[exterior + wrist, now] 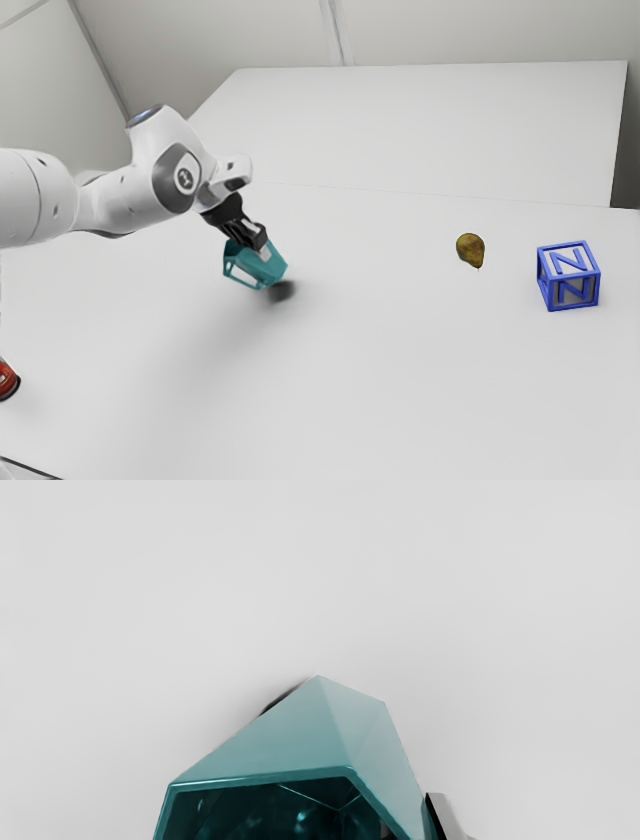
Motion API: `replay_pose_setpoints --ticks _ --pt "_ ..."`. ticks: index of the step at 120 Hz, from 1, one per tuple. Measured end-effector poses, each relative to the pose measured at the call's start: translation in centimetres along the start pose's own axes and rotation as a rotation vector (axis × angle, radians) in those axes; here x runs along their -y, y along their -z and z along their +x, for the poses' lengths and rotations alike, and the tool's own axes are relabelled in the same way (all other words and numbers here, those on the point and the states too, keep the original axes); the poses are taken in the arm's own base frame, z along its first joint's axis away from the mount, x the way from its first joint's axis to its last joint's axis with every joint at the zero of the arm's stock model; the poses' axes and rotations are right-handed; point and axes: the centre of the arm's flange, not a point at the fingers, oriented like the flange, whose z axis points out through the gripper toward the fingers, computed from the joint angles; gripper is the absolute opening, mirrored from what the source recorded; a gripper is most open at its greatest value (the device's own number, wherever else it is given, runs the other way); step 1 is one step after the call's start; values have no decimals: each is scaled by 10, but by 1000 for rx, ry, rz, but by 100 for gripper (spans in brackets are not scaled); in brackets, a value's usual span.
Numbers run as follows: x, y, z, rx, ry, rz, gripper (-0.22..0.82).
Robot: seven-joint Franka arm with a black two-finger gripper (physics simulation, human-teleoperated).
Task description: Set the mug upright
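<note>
Bright diffuse light, soft shadow across white table (400, 390), 1 darker patch beside teal mug (262, 264), glints inside

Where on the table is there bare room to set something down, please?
Bare table lies between the teal mug and the pear, and more widely toward the exterior view's lower edge, between the red item and the blue block. It is crowded around the mug, where the hand is.

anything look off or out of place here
The teal mug, in the exterior view's left half, is tilted in the gripper, odd because mugs normally stand upright. No spill or damage stands out.
</note>
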Motion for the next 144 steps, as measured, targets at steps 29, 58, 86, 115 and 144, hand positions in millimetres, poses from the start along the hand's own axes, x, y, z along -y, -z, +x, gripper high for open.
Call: replay_pose_setpoints --ticks 29,58,86,115,144 --pt "-4 -4 -5 47 51 87 -17" --pt "-5 -7 -9 91 115 134 -17" --pt "-11 -12 -12 161 123 200 -17" --pt "-15 -15 -11 194 115 268 -17" --pt "-11 -31 -12 228 139 303 -17"
